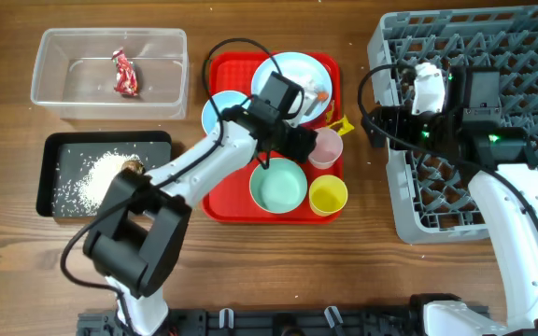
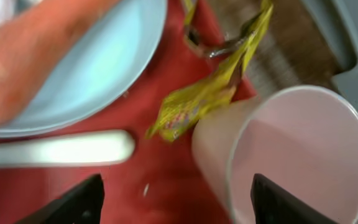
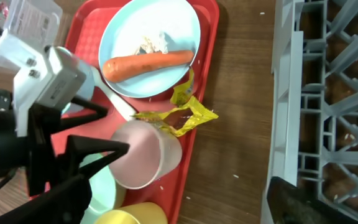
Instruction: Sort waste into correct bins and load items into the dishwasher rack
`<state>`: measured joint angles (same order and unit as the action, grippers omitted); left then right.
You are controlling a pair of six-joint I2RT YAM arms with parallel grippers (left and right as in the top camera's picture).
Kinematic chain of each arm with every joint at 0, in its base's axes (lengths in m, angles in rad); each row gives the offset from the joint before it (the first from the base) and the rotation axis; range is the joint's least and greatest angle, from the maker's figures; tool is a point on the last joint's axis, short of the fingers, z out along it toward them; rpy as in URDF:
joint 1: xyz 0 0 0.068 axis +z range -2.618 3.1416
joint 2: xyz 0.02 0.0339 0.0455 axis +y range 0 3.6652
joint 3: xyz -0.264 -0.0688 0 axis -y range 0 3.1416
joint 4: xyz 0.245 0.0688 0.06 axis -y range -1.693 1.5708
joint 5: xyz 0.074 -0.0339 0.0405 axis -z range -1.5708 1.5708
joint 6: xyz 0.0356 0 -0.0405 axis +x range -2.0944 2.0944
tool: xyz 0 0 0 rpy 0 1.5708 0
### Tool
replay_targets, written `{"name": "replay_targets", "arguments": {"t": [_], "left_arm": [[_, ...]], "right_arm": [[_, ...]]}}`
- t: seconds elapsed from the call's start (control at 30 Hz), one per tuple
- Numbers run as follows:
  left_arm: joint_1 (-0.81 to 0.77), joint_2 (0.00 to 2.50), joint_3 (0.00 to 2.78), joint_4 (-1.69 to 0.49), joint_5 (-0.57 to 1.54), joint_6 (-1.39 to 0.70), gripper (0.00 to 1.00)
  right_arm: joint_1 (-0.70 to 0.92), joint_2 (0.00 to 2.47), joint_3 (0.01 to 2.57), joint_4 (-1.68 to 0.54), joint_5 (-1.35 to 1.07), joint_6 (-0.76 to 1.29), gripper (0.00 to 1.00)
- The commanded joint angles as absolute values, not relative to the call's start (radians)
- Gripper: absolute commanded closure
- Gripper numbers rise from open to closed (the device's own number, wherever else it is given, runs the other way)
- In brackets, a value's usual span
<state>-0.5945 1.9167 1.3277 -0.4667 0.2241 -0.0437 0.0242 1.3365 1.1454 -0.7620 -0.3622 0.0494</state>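
yellow wrapper (image 2: 210, 93) blurred against pink cup (image 2: 291, 155), left gripper (image 2: 178, 202) spread wide, right gripper (image 1: 386, 124) cut off, state unclear

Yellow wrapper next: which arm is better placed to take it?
Left. The left tool hangs open right by the yellow wrapper and pink cup on the red tray; the right arm is off over the dishwasher rack.

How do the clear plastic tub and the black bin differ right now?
The clear plastic tub is see-through with taller walls; the black bin is opaque and shallow. The tub holds only a crumpled red wrapper; the black bin holds white rice grains and a small brown lump. Both are rectangular, similar in size, left of the red tray.
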Motion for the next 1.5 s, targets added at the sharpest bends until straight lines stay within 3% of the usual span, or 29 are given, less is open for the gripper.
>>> {"name": "replay_targets", "arguments": {"t": [0.0,0.07,0.23,0.37,0.6,0.63,0.7,0.77,0.87,0.97,1.07,1.17,1.47], "left_arm": [[-0.546,1.750,1.415,-0.591,0.181,-0.073,0.15],[-0.508,1.660,1.429,-0.640,0.110,-0.143,0.08],[-0.384,1.528,1.429,-0.744,0.106,-0.173,0.08],[-0.360,1.533,1.428,-0.790,0.102,-0.173,0.09],[-0.360,1.535,1.427,-0.791,0.103,-0.173,0.05],[-0.360,1.535,1.427,-0.790,0.103,-0.173,0.04],[-0.360,1.538,1.427,-0.791,0.103,-0.173,0.01],[-0.360,1.539,1.427,-0.791,0.103,-0.173,0.01],[-0.360,1.539,1.427,-0.791,0.103,-0.173,0.00],[-0.360,1.540,1.427,-0.791,0.103,-0.173,0.00],[-0.360,1.541,1.427,-0.791,0.103,-0.173,0.00],[-0.362,1.545,1.427,-0.791,0.103,-0.173,0.00],[-0.363,1.591,1.427,-0.791,0.103,-0.173,0.00]], "right_arm": [[0.071,1.352,1.163,-0.726,-0.371,0.109,0.11],[0.151,1.391,1.163,-0.699,-0.281,0.162,0.12],[0.242,1.563,1.163,-0.698,-0.157,0.402,0.21],[0.244,1.592,1.163,-0.744,-0.157,0.392,0.32],[0.245,1.637,1.099,-0.700,-0.218,0.366,0.35],[0.245,1.637,1.095,-0.689,-0.218,0.366,0.39],[0.245,1.637,1.094,-0.659,-0.218,0.366,0.62],[0.245,1.637,1.092,-0.630,-0.218,0.367,0.63],[0.245,1.656,1.091,-0.618,-0.219,0.366,0.55],[0.245,1.697,1.091,-0.620,-0.253,0.366,0.57],[0.246,1.719,1.091,-0.622,-0.263,0.367,0.69],[0.246,1.719,1.091,-0.617,-0.263,0.368,0.96],[0.245,1.538,1.110,-0.635,-0.270,0.390,0.96]]}}
